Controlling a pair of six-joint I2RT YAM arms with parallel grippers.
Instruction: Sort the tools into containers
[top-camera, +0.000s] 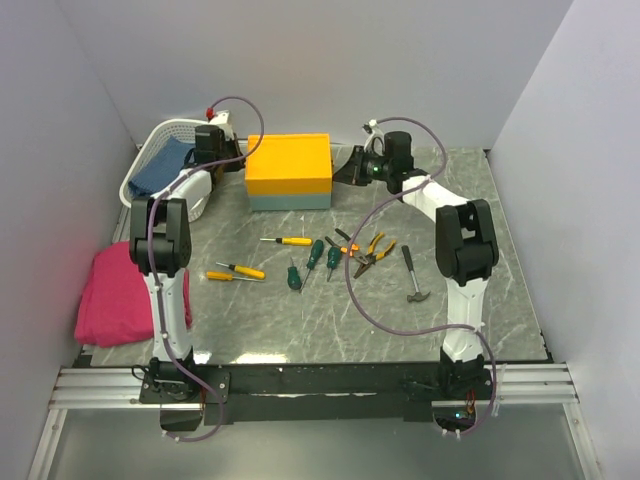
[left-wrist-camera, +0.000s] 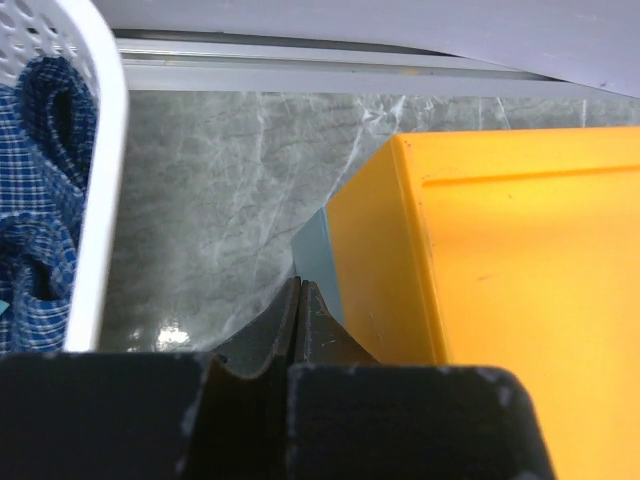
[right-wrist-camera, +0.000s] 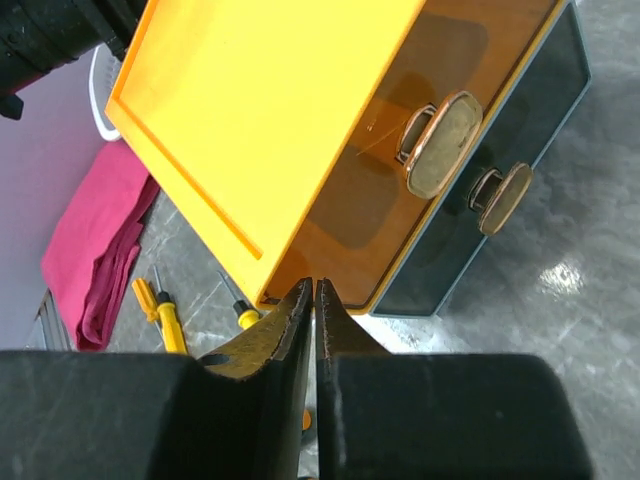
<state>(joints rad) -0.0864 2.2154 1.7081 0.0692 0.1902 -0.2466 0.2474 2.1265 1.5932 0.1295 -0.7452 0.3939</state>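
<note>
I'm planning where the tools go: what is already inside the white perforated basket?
A crumpled blue checked cloth lies in the white perforated plastic basket. The left wrist and top views show nothing else there; anything beneath the cloth is covered.

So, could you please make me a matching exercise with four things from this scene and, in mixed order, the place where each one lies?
Things
1. hammer
2. pink cloth
3. box
4. basket

Places
a. far left corner of the table
b. far side, in the middle
c. just right of the pliers
d. left edge, near side

Pairs: 1-c, 2-d, 3-b, 4-a
</note>
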